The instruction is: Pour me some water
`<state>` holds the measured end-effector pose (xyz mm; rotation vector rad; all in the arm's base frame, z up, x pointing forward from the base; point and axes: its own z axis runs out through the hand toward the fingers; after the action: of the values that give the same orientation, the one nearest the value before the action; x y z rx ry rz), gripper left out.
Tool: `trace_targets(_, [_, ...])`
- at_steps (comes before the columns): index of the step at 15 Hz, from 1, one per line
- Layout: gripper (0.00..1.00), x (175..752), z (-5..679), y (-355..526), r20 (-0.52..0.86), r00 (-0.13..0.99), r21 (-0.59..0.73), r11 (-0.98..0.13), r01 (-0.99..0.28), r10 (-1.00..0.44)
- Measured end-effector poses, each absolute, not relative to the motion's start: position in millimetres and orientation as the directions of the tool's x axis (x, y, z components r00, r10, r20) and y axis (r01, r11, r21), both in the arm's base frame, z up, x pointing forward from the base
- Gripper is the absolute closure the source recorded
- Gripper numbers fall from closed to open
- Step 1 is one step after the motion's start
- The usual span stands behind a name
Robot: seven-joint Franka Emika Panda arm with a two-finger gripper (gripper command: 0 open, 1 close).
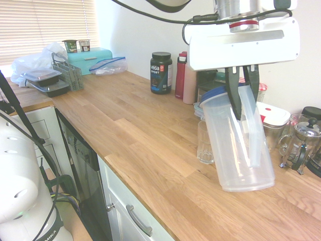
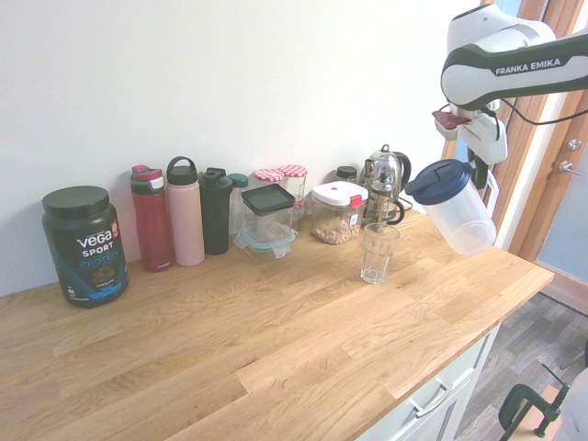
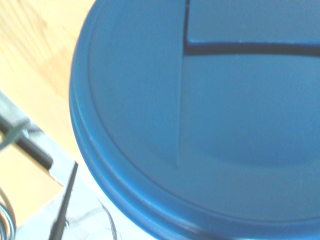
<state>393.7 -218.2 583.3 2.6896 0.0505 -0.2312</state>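
Pouring looks about to begin: we hold the clear plastic jug [image 1: 243, 143] with the blue lid [image 2: 438, 180] up in the air, tilted, the gripper [image 1: 243, 103] clenched on its handle side. The drinking glass [image 2: 378, 253] stands empty on the wooden counter [image 2: 276, 349], and the second exterior view shows the jug off to one side of it, near but not over it, the lid end leaning toward the glass. We judge the next move calls for carrying the lid's spout above the glass rim and then tipping further, slowly (we cannot see any water inside the jug, so the flow is hard to predict). The first exterior view puts the jug in front of the glass and hides the gap between them; only the second shows them apart. The wrist view gives us what neither does: the lid's top from close by, with a dark seam [image 3: 240, 48] around what seems a flap.
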Motion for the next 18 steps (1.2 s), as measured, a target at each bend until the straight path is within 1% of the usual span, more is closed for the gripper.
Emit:
trace_targets(5, [1.00,416.8,570.1,-191.6,-0.229,0.973,0.528,-0.842,0.115,-0.010])
trace_targets(10, [1.00,434.0,558.8,-170.1,-0.262,0.965,0.595,-0.790,0.150,-0.013])
trace_targets(15, [1.00,442.5,552.8,-154.7,-0.283,0.959,0.632,-0.755,0.175,-0.015])
trace_targets(18, [1.00,442.0,553.9,-155.8,-0.280,0.960,0.642,-0.748,0.169,-0.024])
